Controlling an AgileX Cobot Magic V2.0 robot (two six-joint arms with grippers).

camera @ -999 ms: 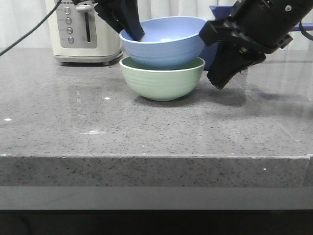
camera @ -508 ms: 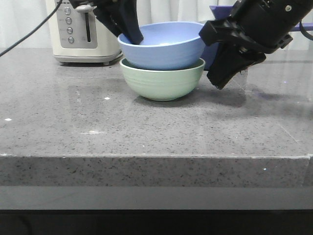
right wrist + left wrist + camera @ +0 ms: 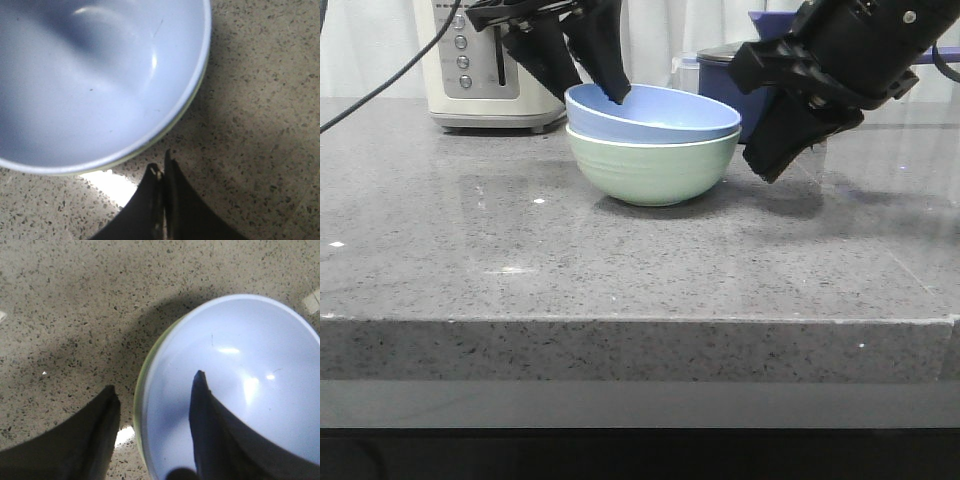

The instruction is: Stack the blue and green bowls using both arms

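We see the left claw reaching down from above, fingers spread apart astride the blue bowl's left rim, one fingertip inside the bowl and the other outside, not gripping. The right claw hangs slanted just right of the bowls, fingers pressed together on nothing. The blue bowl sits nested in the green bowl, slightly tilted, on the grey speckled table. Behind stand a toaster and a dark saucepan.

The left claw is held with fingers spread; the right claw is pressed closed, angled downward.
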